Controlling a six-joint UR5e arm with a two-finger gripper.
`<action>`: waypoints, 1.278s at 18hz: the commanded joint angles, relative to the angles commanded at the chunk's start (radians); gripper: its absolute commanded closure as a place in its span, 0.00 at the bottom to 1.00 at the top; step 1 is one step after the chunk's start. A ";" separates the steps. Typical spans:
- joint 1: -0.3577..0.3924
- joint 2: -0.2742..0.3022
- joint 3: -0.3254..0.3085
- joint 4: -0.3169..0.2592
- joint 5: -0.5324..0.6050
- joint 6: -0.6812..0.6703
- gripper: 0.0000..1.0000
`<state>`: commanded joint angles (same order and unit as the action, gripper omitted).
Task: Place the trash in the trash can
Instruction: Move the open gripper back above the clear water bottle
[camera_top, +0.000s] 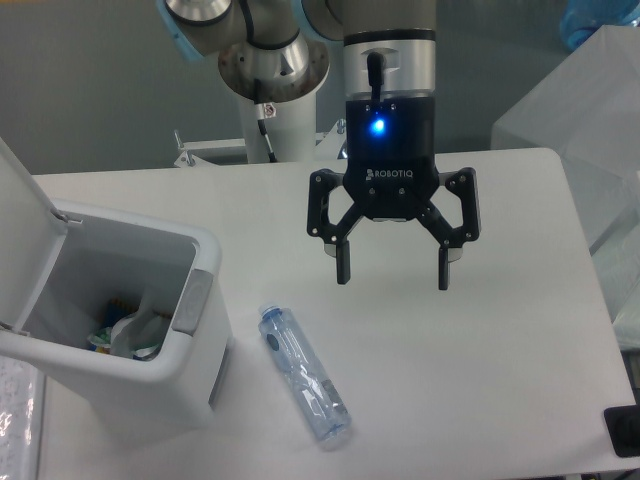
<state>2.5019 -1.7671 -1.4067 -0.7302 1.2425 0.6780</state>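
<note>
Hovering wide-jawed, empty — gripper (393, 272) above bare table (500, 330); bottle (303, 373) lies beside trash can (150, 330).

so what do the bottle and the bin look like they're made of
The bottle looks like thin clear plastic with a bluish tint: the table shows through it and its wall catches glints. The bin looks like rigid white plastic, smooth and fairly matte, with rounded moulded corners, a raised lid and a grey panel on its side, probably plastic too.
</note>
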 joint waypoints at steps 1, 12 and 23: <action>0.002 0.000 -0.002 0.000 0.000 0.000 0.00; -0.003 -0.011 -0.006 -0.002 0.041 0.000 0.00; 0.003 -0.109 0.012 -0.023 0.049 -0.047 0.00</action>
<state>2.5050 -1.8760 -1.3945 -0.7531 1.2916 0.6307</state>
